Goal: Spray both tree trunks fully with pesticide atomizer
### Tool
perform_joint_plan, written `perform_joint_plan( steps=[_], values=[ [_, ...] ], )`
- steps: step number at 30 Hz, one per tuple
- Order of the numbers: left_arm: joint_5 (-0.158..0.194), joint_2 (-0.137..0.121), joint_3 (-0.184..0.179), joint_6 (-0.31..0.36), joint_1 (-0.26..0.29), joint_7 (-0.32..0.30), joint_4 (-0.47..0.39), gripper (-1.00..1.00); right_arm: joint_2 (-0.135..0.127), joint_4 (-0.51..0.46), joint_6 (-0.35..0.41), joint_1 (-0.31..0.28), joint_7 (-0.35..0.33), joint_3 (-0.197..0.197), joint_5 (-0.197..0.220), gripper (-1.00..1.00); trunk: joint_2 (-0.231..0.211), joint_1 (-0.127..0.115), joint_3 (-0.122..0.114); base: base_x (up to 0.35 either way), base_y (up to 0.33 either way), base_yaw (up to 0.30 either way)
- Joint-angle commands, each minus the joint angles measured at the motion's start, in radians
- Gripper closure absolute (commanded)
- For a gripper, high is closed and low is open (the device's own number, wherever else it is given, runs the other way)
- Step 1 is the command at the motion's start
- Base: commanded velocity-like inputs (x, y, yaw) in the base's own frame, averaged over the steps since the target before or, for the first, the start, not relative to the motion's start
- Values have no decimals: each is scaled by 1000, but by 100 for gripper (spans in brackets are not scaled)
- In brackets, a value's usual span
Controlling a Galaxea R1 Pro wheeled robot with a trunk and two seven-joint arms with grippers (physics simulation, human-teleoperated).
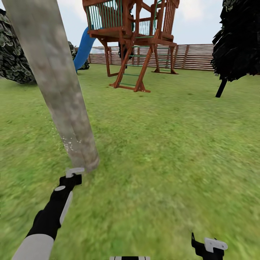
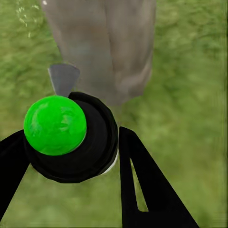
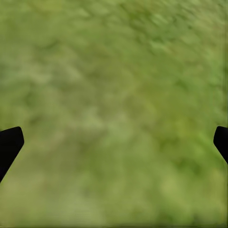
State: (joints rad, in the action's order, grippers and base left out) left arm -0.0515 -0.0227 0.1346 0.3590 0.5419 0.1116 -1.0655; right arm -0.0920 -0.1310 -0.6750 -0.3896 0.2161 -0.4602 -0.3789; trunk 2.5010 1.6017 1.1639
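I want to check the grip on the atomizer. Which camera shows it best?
The left wrist view: the atomizer, with its green cap and black collar, sits close up between the left end effector fingers, nozzle toward the tree trunk. The head view shows just a small grey part at the arm's tip. The right wrist view looks at lawn.

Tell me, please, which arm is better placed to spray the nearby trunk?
Left: its end effector grips the atomizer, aimed at the tree trunk just ahead. The right end effector hangs open over grass.
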Motion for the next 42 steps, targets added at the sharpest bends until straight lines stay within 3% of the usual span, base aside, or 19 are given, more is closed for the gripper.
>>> perform_joint_plan(
  steps=[1, 4, 6, 9, 10, 11, 13, 15, 16, 18, 20, 21, 23, 25, 26, 28, 32, 36, 42],
  values=[
    [1, 1, 2, 4, 0, 0, -37, 100, 0, -1, 0, 0, 0, 0, 0, -100, 0, 0, 0, -18, 0, 0],
    [7, -22, 44, 10, 4, 0, -84, 100, 0, -1, 0, 0, 0, 0, 0, -100, 0, 0, 0, -5, 0, 0],
    [6, -16, 80, 16, 8, -1, -126, 100, 0, -1, 0, 0, 0, 0, 0, -100, 0, 0, 0, 0, 0, 0],
    [0, 20, -7, 112, 2, 4, -241, 100, -1, -1, 0, 0, 0, 0, 0, -100, 0, 0, 0, 0, 0, 0],
    [0, 22, -26, 134, 0, 8, -274, 100, -1, -1, 0, 0, 0, 0, 0, -100, 0, 0, 0, 0, 0, 0],
    [3, 15, -20, 150, -1, 10, -303, 100, -1, -1, 0, 0, 0, 0, 0, -100, 0, 0, 0, 0, 0, 0],
    [0, -4, 59, 160, 5, 7, -315, 100, -2, -1, 0, 0, 0, 0, 0, -100, 0, 0, 0, 0, 0, 0],
    [-3, -38, 99, 196, 8, 7, -319, 100, -2, -1, 0, 0, 0, 0, 0, -100, 0, 0, 0, 0, 0, 0],
    [-2, -60, 103, 243, 5, 7, -319, 100, -2, -1, 0, 0, 0, 0, 0, -100, 0, 0, 0, 0, 0, 0],
    [-5, -66, 55, 277, 1, 12, -313, 100, -2, -1, 0, 0, 0, 0, 0, -100, 0, 0, 0, 0, 0, 0],
    [-8, -65, -11, 284, 0, 20, -289, 100, -3, -1, 0, 0, 0, -1, 0, -100, 0, 0, 0, 0, 0, 0],
    [-7, -61, -67, 285, 6, 39, -244, 100, -3, -1, 0, 0, 0, -1, 0, -100, 0, 0, 0, 0, 0, 0],
    [-8, -41, -106, 282, 20, 69, -173, 100, -3, -1, 0, 0, 0, -1, 0, -100, 0, 0, 0, 0, 0, 0],
    [-8, -49, -72, 279, 73, 76, -119, 100, -3, -1, 0, 0, 0, -1, 0, -100, 0, 0, 0, 0, 0, 0],
    [-10, -58, -7, 277, 114, 73, -84, 100, -3, -1, 0, 0, 0, -1, 0, -100, 0, 0, 0, 0, 0, 0],
    [-11, -56, 20, 274, 125, 75, -74, 100, -3, -1, 0, 0, 0, -1, 0, -100, 0, 0, 0, 0, 0, 0],
    [-15, -16, 13, 267, 127, 86, -63, 100, -3, -1, 0, 0, 0, 0, 0, -100, 0, 0, 0, 2, -1, 2],
    [-14, -18, 14, 265, 127, 165, -61, 100, -2, -1, 0, 0, 0, 0, 0, -100, 0, 0, 0, 126, -160, 201],
    [-14, -20, 15, 265, 127, 202, -60, 100, -7, -1, 0, 0, 0, 0, 0, -100, 0, 0, 0, 90, -250, 77]
  ],
)
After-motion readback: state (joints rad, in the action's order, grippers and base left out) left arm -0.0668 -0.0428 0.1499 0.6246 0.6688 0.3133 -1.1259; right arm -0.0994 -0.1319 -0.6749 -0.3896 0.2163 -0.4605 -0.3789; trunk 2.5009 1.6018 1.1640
